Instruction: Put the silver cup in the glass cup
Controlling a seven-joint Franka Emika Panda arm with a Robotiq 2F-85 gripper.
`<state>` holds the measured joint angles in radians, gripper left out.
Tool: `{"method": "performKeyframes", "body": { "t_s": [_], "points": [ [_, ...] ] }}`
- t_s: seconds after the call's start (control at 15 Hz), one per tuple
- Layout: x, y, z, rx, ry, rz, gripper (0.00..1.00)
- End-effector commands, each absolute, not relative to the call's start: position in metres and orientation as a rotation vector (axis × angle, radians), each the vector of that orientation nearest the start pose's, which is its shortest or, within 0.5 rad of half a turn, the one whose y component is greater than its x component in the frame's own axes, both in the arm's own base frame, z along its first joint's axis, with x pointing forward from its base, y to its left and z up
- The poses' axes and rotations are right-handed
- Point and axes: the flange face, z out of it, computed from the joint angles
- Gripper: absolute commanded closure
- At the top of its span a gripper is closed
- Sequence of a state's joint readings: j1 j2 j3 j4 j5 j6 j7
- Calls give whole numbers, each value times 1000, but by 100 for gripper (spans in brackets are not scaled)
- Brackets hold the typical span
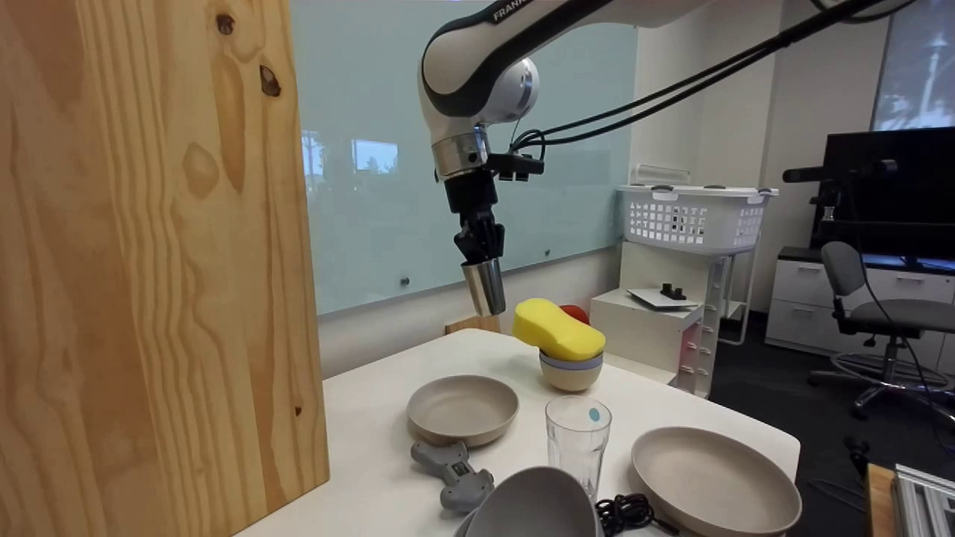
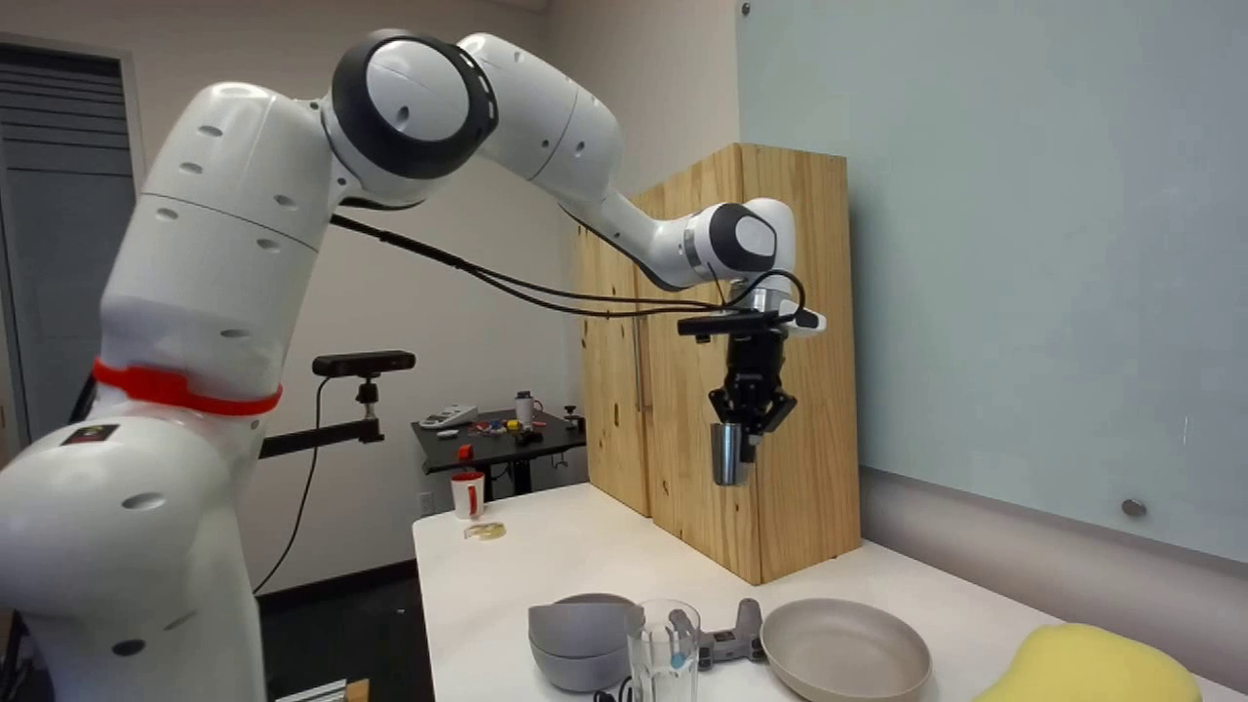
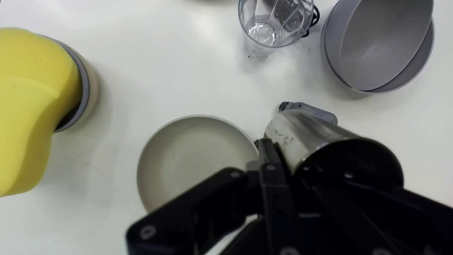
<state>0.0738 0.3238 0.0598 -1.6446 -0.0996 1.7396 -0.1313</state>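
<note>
The silver cup (image 1: pixel 485 289) hangs high above the table in both exterior views (image 2: pixel 724 454), slightly tilted, open end up. My gripper (image 1: pixel 481 257) is shut on its wall. In the wrist view the cup (image 3: pixel 311 131) shows with one finger of the gripper (image 3: pixel 271 156) outside its wall; the other finger goes into its dark mouth and its tip is hidden. The clear glass cup (image 1: pixel 576 447) stands upright and empty on the table, well below and apart from the silver cup. It also shows in an exterior view (image 2: pixel 663 655) and the wrist view (image 3: pixel 274 26).
A shallow tan bowl (image 1: pixel 462 409) and a grey game controller (image 1: pixel 453 471) lie below the gripper. Tilted grey bowls (image 1: pixel 533 507) and a black cable (image 1: pixel 630 513) are beside the glass. A tan plate (image 1: pixel 716 477), a yellow sponge (image 1: pixel 558 328) on stacked bowls and a wooden cabinet (image 1: pixel 186 261) stand around.
</note>
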Motion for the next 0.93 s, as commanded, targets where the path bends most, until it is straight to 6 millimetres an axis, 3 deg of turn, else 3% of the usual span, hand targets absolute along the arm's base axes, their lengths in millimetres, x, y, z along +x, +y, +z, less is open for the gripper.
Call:
{"method": "performKeyframes", "body": {
  "t_s": [0.0,0.47,0.87],
  "points": [
    [575,73,396,-3165,-443,459,99],
    [505,62,377,-3156,-426,558,99],
    [467,61,374,-3146,-483,467,99]
  ]
}}
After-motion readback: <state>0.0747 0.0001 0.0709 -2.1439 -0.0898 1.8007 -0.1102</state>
